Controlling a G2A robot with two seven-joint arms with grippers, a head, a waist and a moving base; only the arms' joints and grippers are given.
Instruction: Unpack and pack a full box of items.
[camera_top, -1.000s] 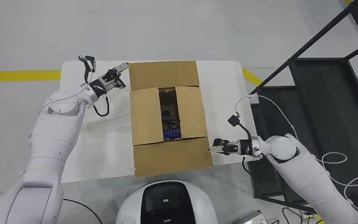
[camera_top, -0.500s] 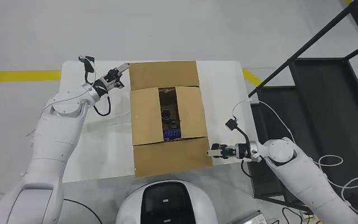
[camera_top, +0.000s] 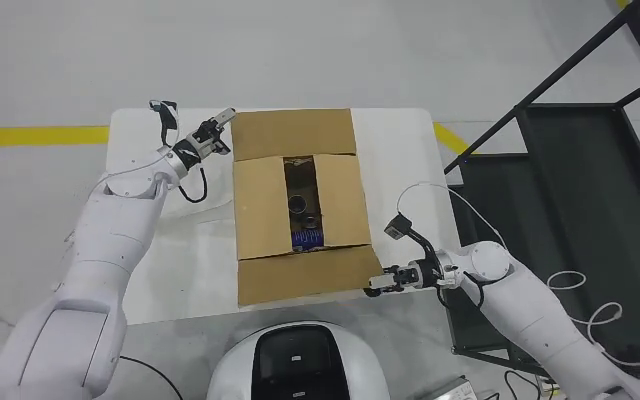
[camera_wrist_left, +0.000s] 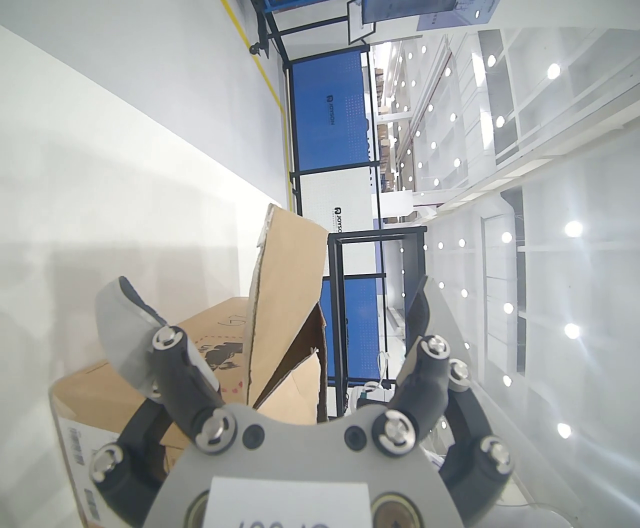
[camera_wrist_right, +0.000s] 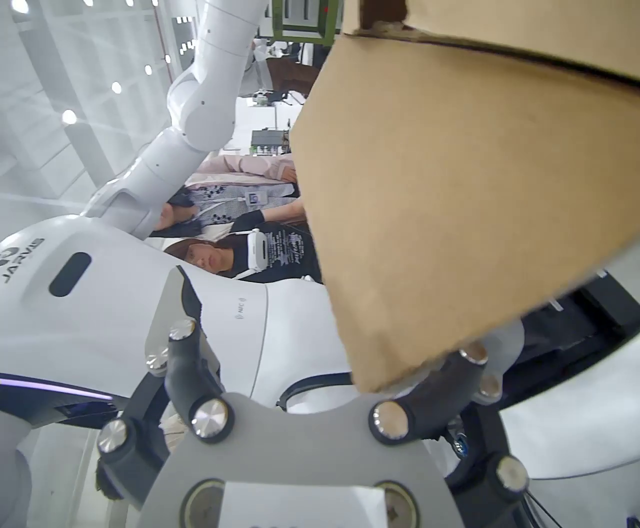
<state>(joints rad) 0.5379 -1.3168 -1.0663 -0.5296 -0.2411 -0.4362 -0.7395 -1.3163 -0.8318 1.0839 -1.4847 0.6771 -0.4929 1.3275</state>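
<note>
Top view: brown cardboard box (camera_top: 262, 205), half-open.

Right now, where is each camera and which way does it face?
Top view: above the arms, looking down at the cardboard box on the table; left gripper and right gripper show.
Left wrist view: on that wrist, facing the box's far flap; open fingers show.
Right wrist view: on that wrist, facing the near flap; open fingers show.
Shared: all show the box.

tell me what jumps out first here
A cardboard box sits on the white table, its flaps parted over a dark gap with items inside. The left gripper, open, is by the box's far left corner; the right gripper, open, is at the right corner of the near flap.
</note>
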